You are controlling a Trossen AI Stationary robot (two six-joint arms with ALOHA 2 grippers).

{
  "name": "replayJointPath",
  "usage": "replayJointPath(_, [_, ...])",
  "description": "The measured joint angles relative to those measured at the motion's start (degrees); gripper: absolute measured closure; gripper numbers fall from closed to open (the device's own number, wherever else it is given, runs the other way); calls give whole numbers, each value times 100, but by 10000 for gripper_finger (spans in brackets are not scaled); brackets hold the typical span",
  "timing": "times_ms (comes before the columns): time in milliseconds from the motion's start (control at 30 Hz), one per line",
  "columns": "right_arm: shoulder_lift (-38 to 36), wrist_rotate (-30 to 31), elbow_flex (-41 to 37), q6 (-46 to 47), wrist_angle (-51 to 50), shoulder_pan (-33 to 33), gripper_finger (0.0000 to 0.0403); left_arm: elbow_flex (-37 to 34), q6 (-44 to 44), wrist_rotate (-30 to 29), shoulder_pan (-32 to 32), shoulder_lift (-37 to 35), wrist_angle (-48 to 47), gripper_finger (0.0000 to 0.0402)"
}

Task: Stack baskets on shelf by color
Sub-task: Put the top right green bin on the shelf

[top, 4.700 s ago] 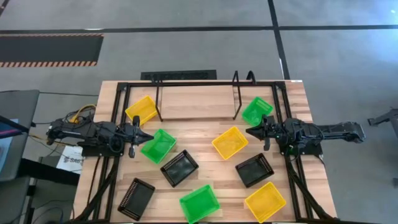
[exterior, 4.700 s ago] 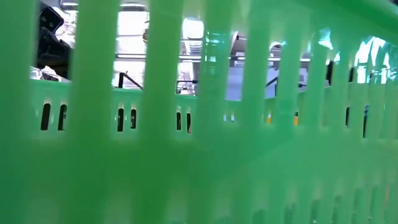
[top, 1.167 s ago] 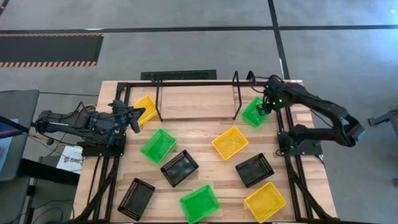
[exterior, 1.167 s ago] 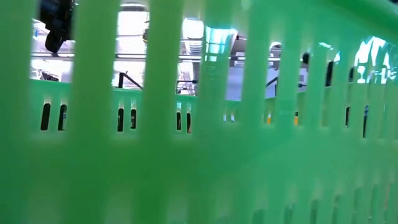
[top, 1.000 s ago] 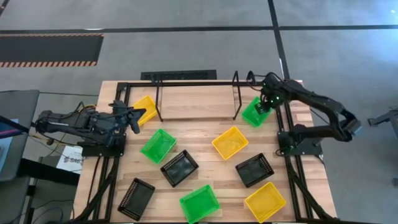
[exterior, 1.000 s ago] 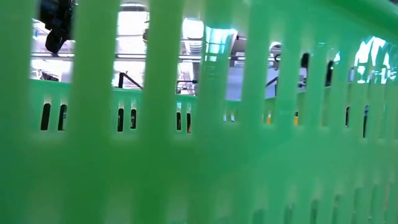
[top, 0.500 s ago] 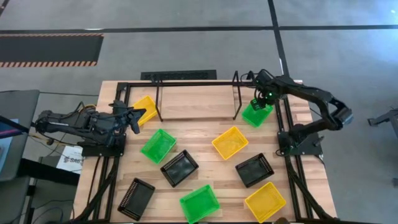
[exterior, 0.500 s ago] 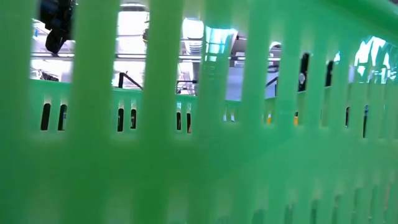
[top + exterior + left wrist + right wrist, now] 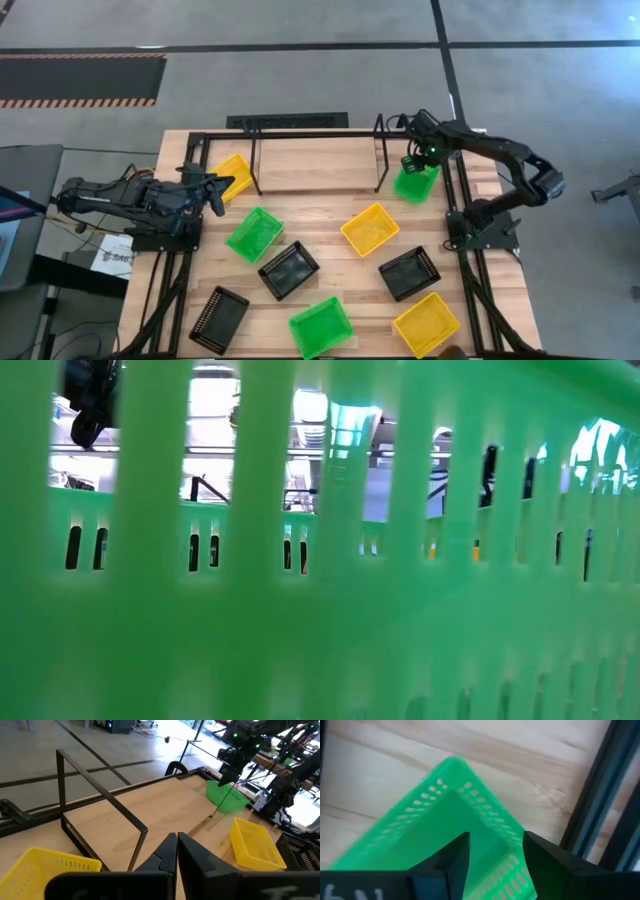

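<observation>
At the near edge of the table (image 9: 330, 215) a green basket (image 9: 320, 326) stands so close to the low camera that its slotted wall fills almost the whole low view. Beside it lie a yellow basket (image 9: 427, 323) and a black basket (image 9: 218, 318). A little farther in are two more black baskets (image 9: 289, 269) (image 9: 409, 272), another green basket (image 9: 253, 234) and a yellow basket (image 9: 370, 229) near the middle.

Farther back stands the shelf (image 9: 315, 165), its wooden board bare. At its left end a yellow basket (image 9: 229, 176) lies on the table. The left gripper (image 9: 222, 188) hovers just beside that basket, with its fingers (image 9: 170, 852) closed together and holding nothing.

At the right end of the shelf is the third green basket (image 9: 416, 183), tilted. The right gripper (image 9: 420, 160) is over its far edge. In the right wrist view the fingers (image 9: 457, 857) stand about half open over this basket, its rim not between them.
</observation>
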Motion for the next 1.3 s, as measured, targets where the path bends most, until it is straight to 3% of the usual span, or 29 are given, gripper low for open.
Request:
replayJointPath(333, [-532,-35,-1,-130,-43,-2,197,0,-10,-1,0,0,-5,401])
replayJointPath(867, [31,1,-4,-1443,-291,121,198,0,-10,72,-2,0,-28,401])
replayJointPath(1167, [28,83,-4,-1175,-549,384,198,0,-48,76,-2,-1,-28,401])
replayJointPath(1300, [28,343,-4,-262,-1148,582,199,0,-86,76,0,-2,-28,401])
